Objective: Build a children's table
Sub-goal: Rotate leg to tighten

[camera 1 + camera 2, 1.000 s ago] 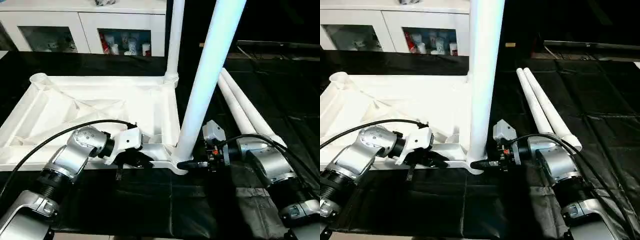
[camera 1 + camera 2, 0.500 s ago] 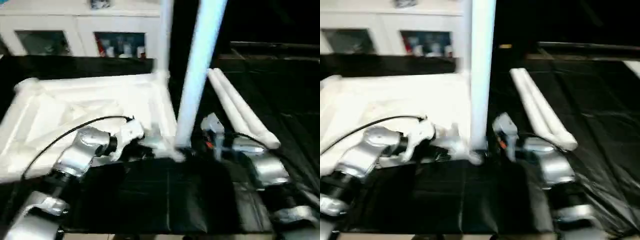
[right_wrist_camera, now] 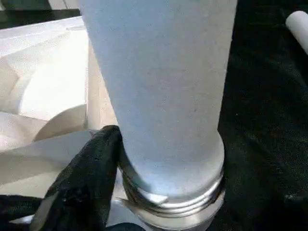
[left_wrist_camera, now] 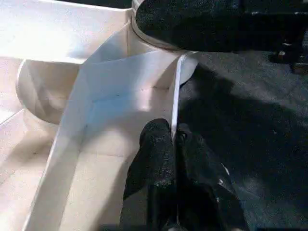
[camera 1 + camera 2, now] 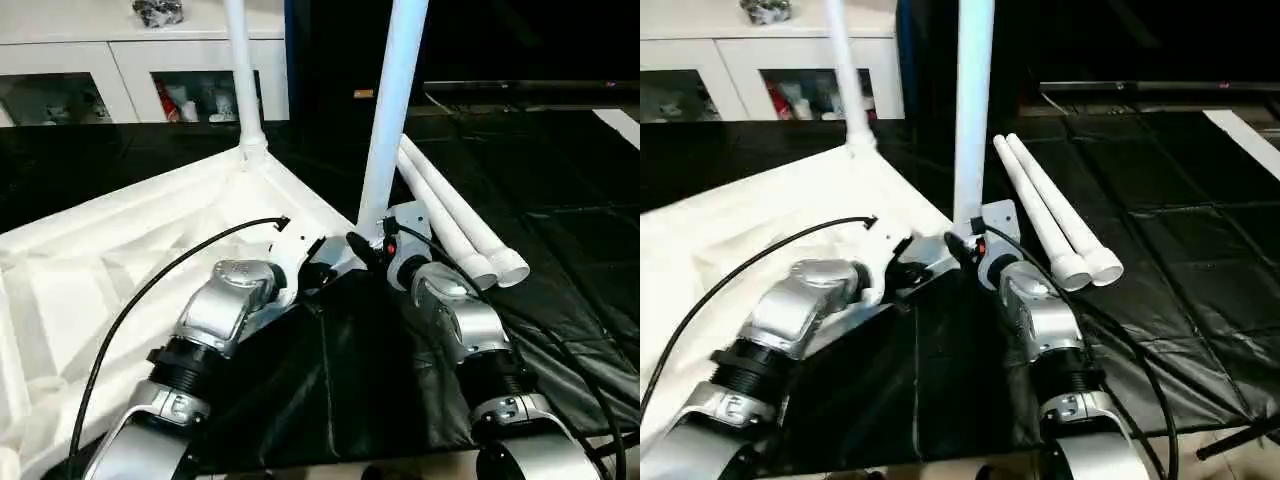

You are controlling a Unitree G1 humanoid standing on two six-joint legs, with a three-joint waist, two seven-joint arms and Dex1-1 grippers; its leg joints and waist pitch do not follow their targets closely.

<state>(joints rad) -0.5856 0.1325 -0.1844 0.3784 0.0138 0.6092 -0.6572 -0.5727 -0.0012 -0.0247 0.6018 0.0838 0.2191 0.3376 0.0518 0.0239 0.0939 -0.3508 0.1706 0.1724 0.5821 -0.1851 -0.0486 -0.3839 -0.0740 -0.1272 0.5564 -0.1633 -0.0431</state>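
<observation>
The children's table top (image 5: pixel 120 250) lies upside down on the left, ribbed side up. One white leg (image 5: pixel 240 70) stands in its far corner socket and another leg (image 5: pixel 393 110) stands in the near corner socket. Two loose legs (image 5: pixel 455 215) lie side by side just right of that corner. My left gripper (image 5: pixel 322 268) is shut on the top's thin rim (image 4: pixel 177 91) beside the near socket. My right gripper (image 5: pixel 362 245) is closed around the base of the near leg (image 3: pixel 159 86), with one black finger (image 3: pixel 86 183) against it and the other hidden behind the leg.
A white glass-door cabinet (image 5: pixel 130 70) stands along the back left. Black sheeting (image 5: pixel 560 200) covers the floor to the right and in front. Cables run along both forearms.
The camera has shifted and tilted. The table top has swung relative to the loose legs, bringing its near corner closer to them. Both grippers stay at that corner.
</observation>
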